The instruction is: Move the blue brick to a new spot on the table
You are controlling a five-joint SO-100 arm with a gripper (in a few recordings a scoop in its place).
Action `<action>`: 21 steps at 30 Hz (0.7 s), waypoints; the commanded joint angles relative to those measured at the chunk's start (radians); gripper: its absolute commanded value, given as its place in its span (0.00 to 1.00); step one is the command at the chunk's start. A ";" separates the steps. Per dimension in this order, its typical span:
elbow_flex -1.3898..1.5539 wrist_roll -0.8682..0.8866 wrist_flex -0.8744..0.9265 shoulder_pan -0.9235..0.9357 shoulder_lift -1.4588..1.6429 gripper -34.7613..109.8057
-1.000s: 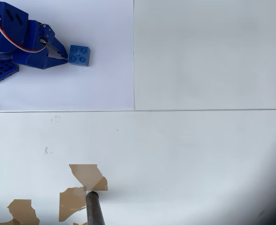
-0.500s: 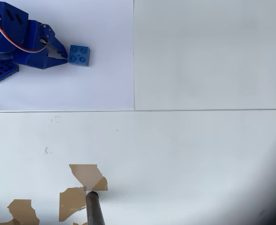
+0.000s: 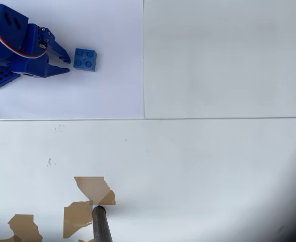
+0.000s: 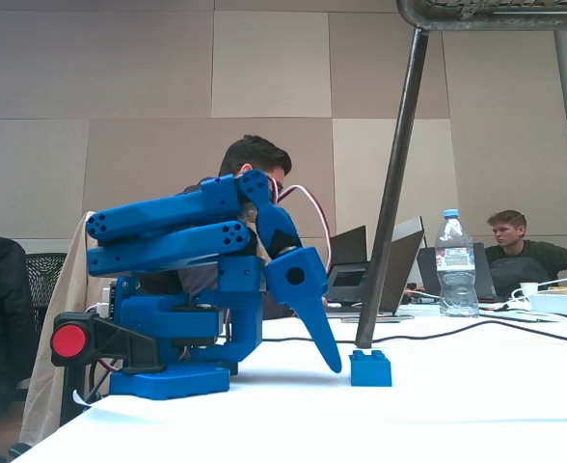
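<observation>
In the upper left of the overhead view, the blue brick point(image 3: 85, 59) sits studs-up on the white table point(image 3: 213, 161), with the gripper point(image 3: 66, 64) just to its left, jaws parted and clear of it. In the fixed view, the gripper point(image 4: 334, 365) points down beside the brick point(image 4: 370, 367), low at centre frame.

The blue brick point(image 3: 85, 59) and gripper point(image 3: 66, 61) look like matt plastic. The table point(image 3: 198, 161) is smooth white, with torn pieces of brown tape or paper on it.
</observation>
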 commanded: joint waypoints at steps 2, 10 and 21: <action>-0.201 0.078 0.044 -0.084 -0.077 0.33; -0.321 0.026 -0.103 -0.017 -0.357 0.46; -0.360 -0.176 -0.288 0.138 -0.624 0.50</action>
